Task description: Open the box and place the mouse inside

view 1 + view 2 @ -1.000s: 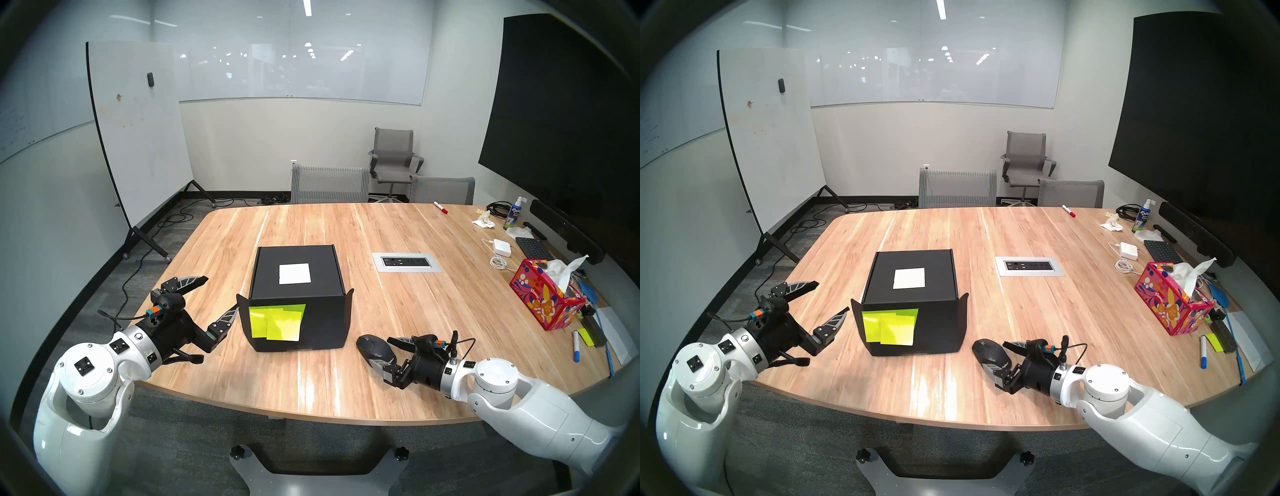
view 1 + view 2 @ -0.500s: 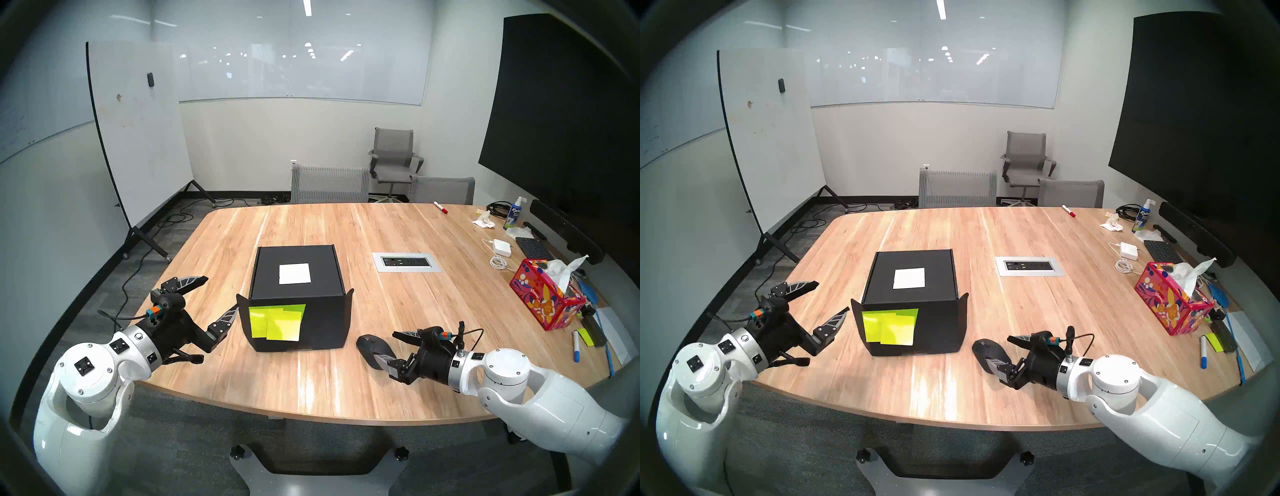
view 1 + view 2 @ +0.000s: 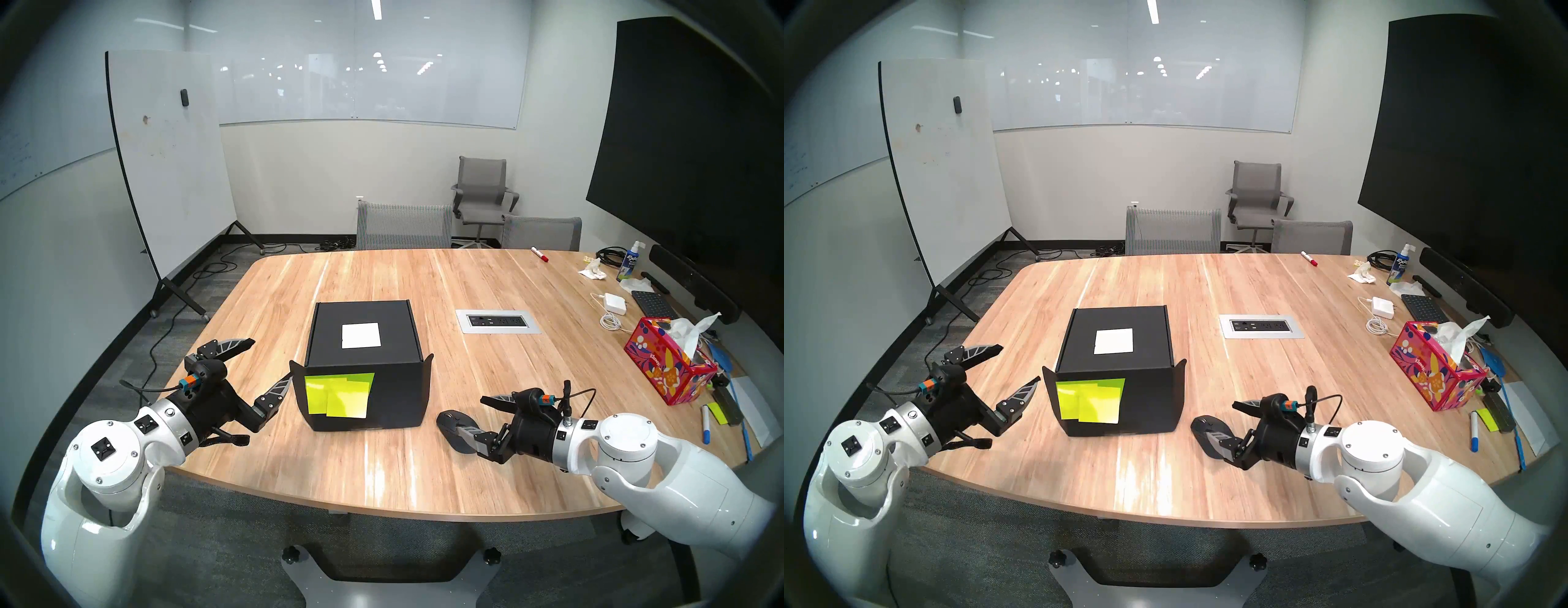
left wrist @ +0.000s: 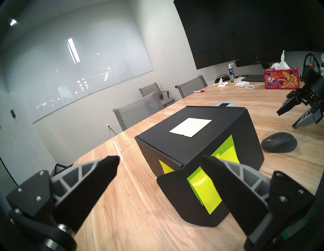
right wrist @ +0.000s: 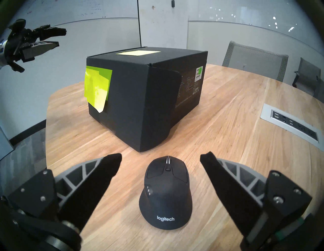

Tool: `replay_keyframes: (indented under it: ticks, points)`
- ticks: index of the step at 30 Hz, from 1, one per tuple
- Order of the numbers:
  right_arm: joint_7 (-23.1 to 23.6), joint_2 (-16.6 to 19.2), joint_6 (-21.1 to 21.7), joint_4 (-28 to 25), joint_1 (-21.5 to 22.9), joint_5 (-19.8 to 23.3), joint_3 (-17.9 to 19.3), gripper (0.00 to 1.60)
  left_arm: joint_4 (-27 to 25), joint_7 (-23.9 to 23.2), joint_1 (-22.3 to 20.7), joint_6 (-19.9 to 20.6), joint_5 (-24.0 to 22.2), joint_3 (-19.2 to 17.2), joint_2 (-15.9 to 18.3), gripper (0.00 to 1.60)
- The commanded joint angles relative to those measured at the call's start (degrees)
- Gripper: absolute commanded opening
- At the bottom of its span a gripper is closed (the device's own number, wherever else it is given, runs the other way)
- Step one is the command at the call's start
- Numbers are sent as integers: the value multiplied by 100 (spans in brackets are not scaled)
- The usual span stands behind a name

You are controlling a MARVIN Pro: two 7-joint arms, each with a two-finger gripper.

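Mouse [image 5: 165, 191] beside closed box [image 5: 140, 94]

Mouse [image 5: 165, 192] reads "logitech" (plus 1, 2, 3); tissue box [image 4: 281, 78] reads "Kleenex".

Mouse [image 5: 165, 192] on table below spread right claw [image 5: 160, 157] fingers.

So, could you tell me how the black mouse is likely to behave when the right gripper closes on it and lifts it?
The mouse is a rigid moulded shell, so it should probably keep its shape in the right gripper. Its domed, tapering sides may let it slip upward or twist between the fingers. It sits flat on the table, so it is unlikely to roll, and looks light.
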Motion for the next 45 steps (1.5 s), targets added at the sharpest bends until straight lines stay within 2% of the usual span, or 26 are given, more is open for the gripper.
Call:
replay_keyframes:
  ticks: [1, 18, 28, 45]
  points:
    - [-100, 180, -126, -423, -93, -81, 153, 160, -116, -3, -3, -31, -1, -10, 2, 160]
    - [-366, 212, -274, -677, -292, -373, 218, 160, -118, -2, -2, -32, 0, -11, 1, 160]
    - [-545, 240, -274, -834, -444, -432, 284, 160, -118, -2, -2, -32, 0, -11, 1, 160]
    - [-552, 246, -352, -850, -503, -427, 323, 160, -119, -2, -1, -32, 0, -11, 1, 160]
